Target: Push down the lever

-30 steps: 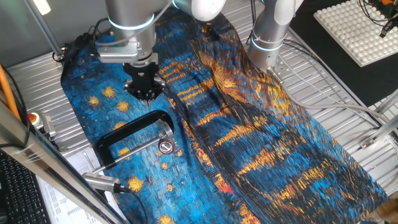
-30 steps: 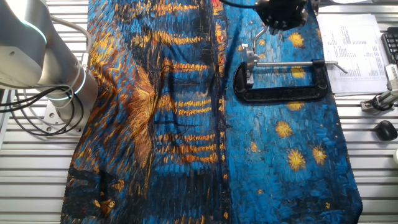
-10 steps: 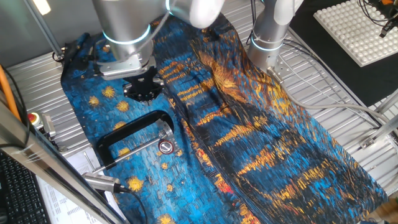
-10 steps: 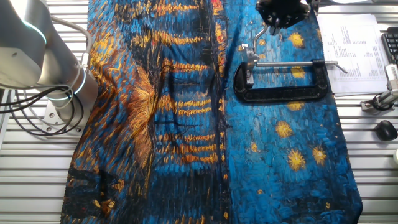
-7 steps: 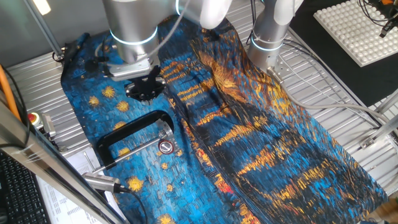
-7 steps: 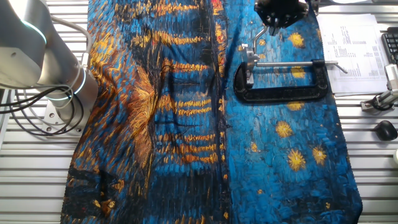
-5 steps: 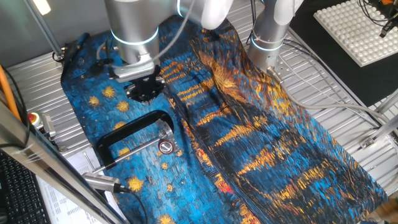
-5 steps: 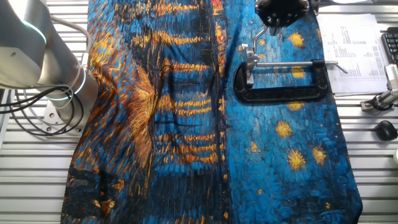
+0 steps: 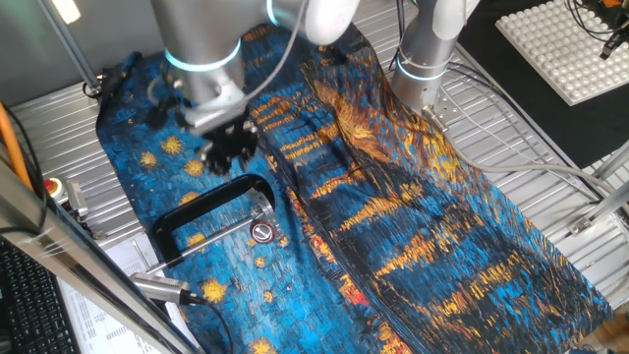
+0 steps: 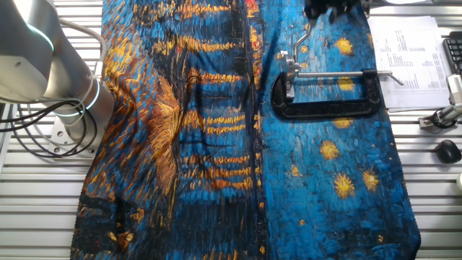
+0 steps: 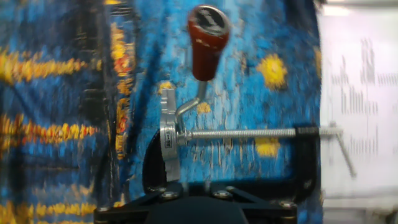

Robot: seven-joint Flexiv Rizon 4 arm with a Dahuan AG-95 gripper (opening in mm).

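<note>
The lever is a thin bent silver rod (image 11: 186, 107) with a red cap (image 11: 208, 38), jointed to the screw end of a black C-shaped clamp (image 11: 155, 168) that lies flat on the blue and yellow cloth. In one fixed view the cap (image 9: 262, 232) sits at the clamp's (image 9: 201, 208) right end. In the other fixed view the rod (image 10: 303, 37) rises from the clamp (image 10: 328, 110) toward my gripper (image 10: 328, 9). My gripper (image 9: 228, 149) is blurred, just beyond the clamp. The hand view shows only its black body (image 11: 196, 210); the fingers are hidden.
A painted cloth (image 9: 393, 226) covers the ridged metal table. Printed paper (image 10: 408, 50) lies beside the clamp. A black mouse (image 10: 449, 150) and a cable plug (image 10: 440, 115) lie at that edge. The arm's base (image 10: 68, 97) stands across the cloth. A white pegboard (image 9: 565, 44) lies at the far corner.
My gripper has shifted a little toward the clamp in one fixed view and is now motion-blurred; in the other it sits higher in the frame. Clamp and lever have not moved.
</note>
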